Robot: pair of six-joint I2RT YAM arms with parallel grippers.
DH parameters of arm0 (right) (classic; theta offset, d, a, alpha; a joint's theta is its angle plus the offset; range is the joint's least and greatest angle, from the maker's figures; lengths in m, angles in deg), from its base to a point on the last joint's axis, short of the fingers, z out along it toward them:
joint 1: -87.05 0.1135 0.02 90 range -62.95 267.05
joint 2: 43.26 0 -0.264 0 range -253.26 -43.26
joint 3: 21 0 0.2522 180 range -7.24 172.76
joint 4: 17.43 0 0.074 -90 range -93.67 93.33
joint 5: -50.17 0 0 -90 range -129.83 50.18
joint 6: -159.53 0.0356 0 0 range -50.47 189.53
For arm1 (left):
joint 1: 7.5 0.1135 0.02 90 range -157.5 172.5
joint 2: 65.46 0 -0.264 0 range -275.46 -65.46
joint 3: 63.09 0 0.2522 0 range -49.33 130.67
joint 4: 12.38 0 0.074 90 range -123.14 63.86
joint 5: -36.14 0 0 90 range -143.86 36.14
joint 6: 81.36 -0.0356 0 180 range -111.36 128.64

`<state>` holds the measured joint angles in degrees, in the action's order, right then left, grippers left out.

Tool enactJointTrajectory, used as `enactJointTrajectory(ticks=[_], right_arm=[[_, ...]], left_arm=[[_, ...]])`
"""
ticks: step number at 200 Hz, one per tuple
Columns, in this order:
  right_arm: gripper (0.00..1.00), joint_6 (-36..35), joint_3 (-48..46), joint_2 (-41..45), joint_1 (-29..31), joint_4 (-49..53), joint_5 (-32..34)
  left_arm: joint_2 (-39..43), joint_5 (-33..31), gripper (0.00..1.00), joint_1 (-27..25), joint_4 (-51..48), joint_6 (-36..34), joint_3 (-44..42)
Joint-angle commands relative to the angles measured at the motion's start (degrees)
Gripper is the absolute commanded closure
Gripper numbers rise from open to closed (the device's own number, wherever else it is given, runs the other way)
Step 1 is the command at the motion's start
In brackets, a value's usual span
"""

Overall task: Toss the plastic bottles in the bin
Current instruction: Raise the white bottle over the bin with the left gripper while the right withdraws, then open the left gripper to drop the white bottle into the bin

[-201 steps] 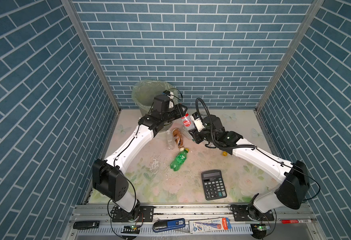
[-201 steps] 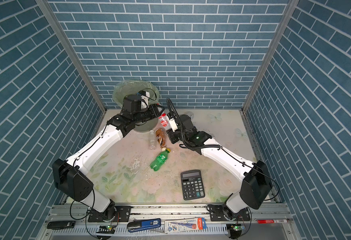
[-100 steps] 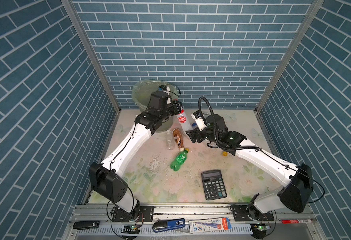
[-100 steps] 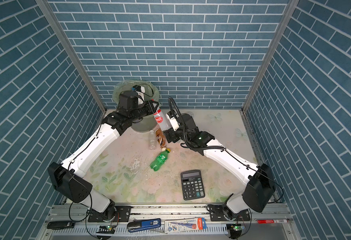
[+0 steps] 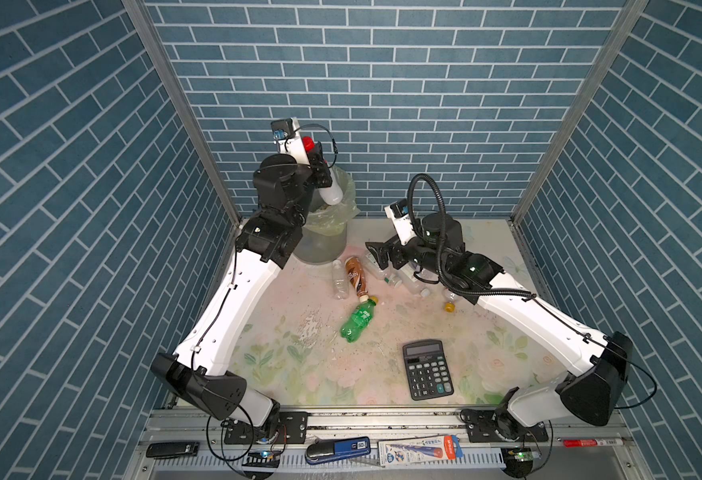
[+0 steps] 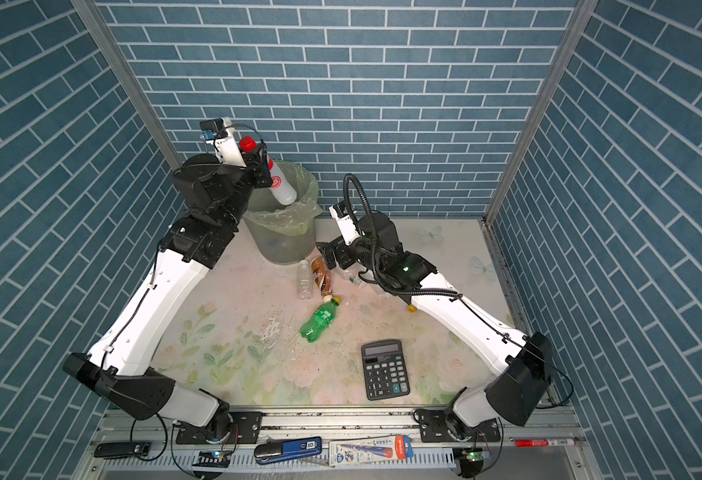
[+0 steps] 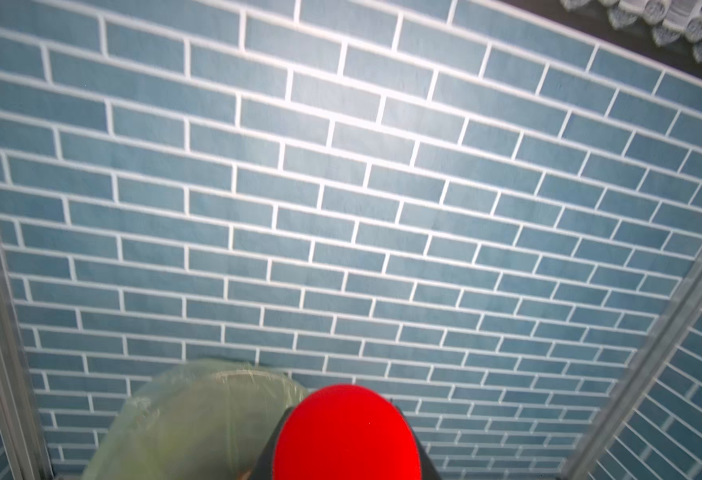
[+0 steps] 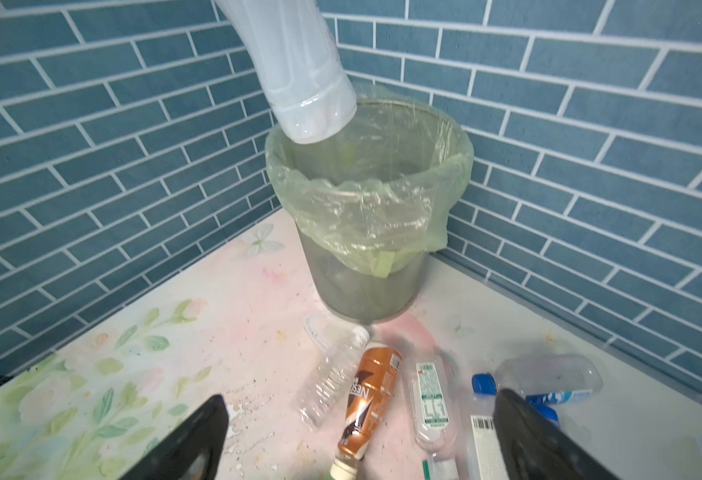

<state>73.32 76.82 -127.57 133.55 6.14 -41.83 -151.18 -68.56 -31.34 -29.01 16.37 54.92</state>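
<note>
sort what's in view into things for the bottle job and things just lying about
Job: bin, red-capped bottle, brown bottle, green bottle, clear bottles.
Lying about: calculator, red marker, blue-black tool.

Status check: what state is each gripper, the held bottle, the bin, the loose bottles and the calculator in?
left gripper, shut on the red-capped bottle
red-capped bottle, held tilted, base over the bin's mouth
right gripper, open, empty, high over the table
bin, upright, bag-lined, mouth open
brown bottle, lying down, capped
green bottle, lying down, capped
clear bottle, lying beside the brown one, capped
calculator, flat, face up
</note>
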Motion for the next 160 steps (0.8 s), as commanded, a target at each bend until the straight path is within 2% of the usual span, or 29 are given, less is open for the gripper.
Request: enactJointTrajectory(ticks=[1,29,52,70,99,112,128,150,154,160], right_arm=[[0.01,-1.87,5.42,-1.45,0.11,-1.47,-2.66],[0.01,-2.18,7.07,-2.48,0.08,-1.47,-2.75],[0.01,-2.34,8.04,-3.55,0.08,-0.76,-2.57],[0.01,-2.22,8.32,-4.32,0.1,-0.43,-2.37],[0.01,-1.82,8.2,-4.99,0.05,0.16,-2.25],[0.01,-1.65,7.92,-5.06,0.08,0.47,-2.22],[0.01,-1.51,7.27,-4.75,0.08,0.45,-2.05],[0.01,-1.51,6.99,-4.56,0.08,1.03,-1.91],[0.01,-1.53,6.81,-4.51,0.08,1.09,-1.87],[0.01,-1.5,6.67,-4.33,0.08,1.07,-1.86]], left_arm=[[0.85,-0.49,0.69,0.71,10.93,-9.91,0.79],[0.46,1.16,0.67,0.65,15.02,-16.07,3.74],[-0.31,0.37,0.66,1.24,16.98,-18.35,4.4],[-3.72,1.15,0.66,3.4,12.28,-16.6,7.2],[-12.83,1.66,0.63,8.28,-0.26,-9.56,12.51],[-17.21,1.99,0.55,9.85,-6.64,-6.1,15.54],[-20.95,1.7,0.4,10.56,-14.85,-3.21,19.25],[-20.76,3.07,0.06,10.69,-16.15,-1.79,17.95],[-20.61,2.88,0.02,10.65,-16.2,-1.48,17.64],[-20.19,2.34,0.01,10.7,-16.35,-1.02,17.36]])
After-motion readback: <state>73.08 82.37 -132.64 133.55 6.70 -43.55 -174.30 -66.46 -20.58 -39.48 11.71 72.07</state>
